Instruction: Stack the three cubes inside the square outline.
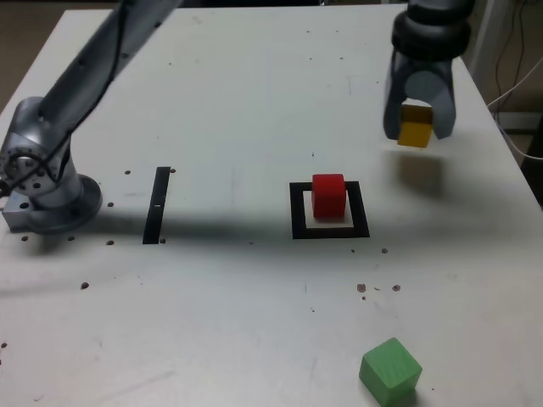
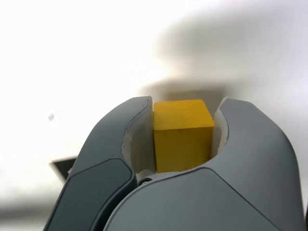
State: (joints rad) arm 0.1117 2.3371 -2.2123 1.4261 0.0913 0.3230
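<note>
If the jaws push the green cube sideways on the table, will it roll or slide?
The small solid green cube has flat faces and sharp edges, so it probably slides rather than rolls. It looks rigid, and likely light. On the smooth white table it may turn slightly if pushed off-centre.

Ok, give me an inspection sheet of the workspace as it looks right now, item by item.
Surface: white table, scuffed, with small dark specks.
Job's things: red cube inside the square outline; green cube near the front edge; yellow cube lifted clear of the table, its shadow below it.
Clutter: thin black bar to the exterior view's left of the outline.
Grippers: gripper shut on the yellow cube; the wrist view shows both fingers against its sides.
Cables: white cable beyond the table's edge at the exterior view's right.
Surroundings: arm base mounted on the table.
</note>
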